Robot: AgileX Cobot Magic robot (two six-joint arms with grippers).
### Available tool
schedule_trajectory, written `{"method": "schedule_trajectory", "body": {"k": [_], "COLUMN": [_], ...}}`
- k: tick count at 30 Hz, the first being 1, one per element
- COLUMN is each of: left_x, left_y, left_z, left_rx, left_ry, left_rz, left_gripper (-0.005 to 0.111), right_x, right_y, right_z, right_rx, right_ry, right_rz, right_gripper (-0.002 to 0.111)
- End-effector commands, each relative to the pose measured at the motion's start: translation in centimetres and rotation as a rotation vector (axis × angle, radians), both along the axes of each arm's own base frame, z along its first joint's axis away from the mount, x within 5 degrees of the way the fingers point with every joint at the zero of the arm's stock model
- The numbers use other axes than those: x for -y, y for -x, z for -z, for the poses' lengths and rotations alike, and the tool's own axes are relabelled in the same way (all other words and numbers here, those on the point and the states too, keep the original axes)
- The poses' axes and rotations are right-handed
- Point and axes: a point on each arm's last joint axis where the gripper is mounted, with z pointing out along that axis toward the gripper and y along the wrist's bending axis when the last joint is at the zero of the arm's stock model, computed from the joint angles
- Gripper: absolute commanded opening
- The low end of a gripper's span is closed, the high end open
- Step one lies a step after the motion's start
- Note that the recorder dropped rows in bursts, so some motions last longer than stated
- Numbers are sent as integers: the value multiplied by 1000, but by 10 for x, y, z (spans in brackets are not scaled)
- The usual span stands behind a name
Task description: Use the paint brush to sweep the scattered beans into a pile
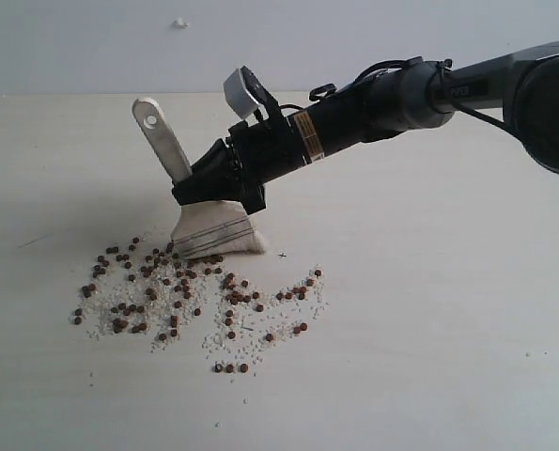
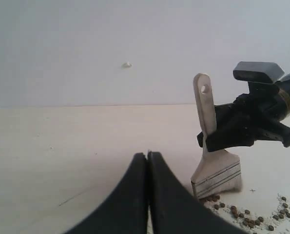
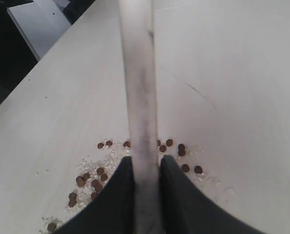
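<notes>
On the pale counter [image 1: 429, 329], out front of the plain wall [image 1: 354, 38] with its one small white speck [image 1: 179, 23], the beans [image 1: 180, 296] lie in a loose, ragged patch. They are reddish-brown dots over a dusting of white grains [image 1: 105, 324], thicker to the left, with a thinner arm trailing off right and a few strays at the near edge. There's no single clump; they lie spread out.

The paint brush [image 1: 211, 228] stands at the far edge of that patch, bristles down on the counter and splayed a little to the right. Its handle tilts up and left, with the hole end highest. A few beans sit right against the bristles, and the rest lie on the near side of them.

The right fingers [image 1: 213, 178] come in from the right on a long black arm and clamp the handle just above the metal band. The wrist view shows the wood squeezed snugly between both pads, with beans on the counter beyond.

The left fingers [image 2: 135, 185] sit high over bare counter, pressed together tip to tip. They are well apart from the brush, which stands off to one side ahead of them, with only the fringe of the beans near them.
</notes>
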Motion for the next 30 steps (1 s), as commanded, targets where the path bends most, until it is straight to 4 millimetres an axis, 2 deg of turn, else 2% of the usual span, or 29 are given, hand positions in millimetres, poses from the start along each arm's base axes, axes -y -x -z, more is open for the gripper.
{"method": "schedule_trajectory", "body": {"k": [1,8,12,19,23,30], "left_x": [0,0,0,0,0,0], "left_y": [1,1,1,1,1,1], "left_z": [-2,-2,-2,-2,-2,-2], "left_rx": [13,13,13,13,13,13], "left_ry": [20,20,20,20,20,20], "left_rz": [3,3,3,3,3,3], "left_gripper": [0,0,0,0,0,0], "right_x": [1,2,2,-4,-20,-48], "right_y": [1,5,2,-2,-1,-10], "right_z": [-23,-77,-84,-65,-51,-41], "right_rx": [24,365,554,656,681,733], "right_ry": [1,-87,-118,-224,-232,-266], "right_rz": [-4,-82,-89,-110,-156,-195], "right_gripper": [0,0,0,0,0,0]}}
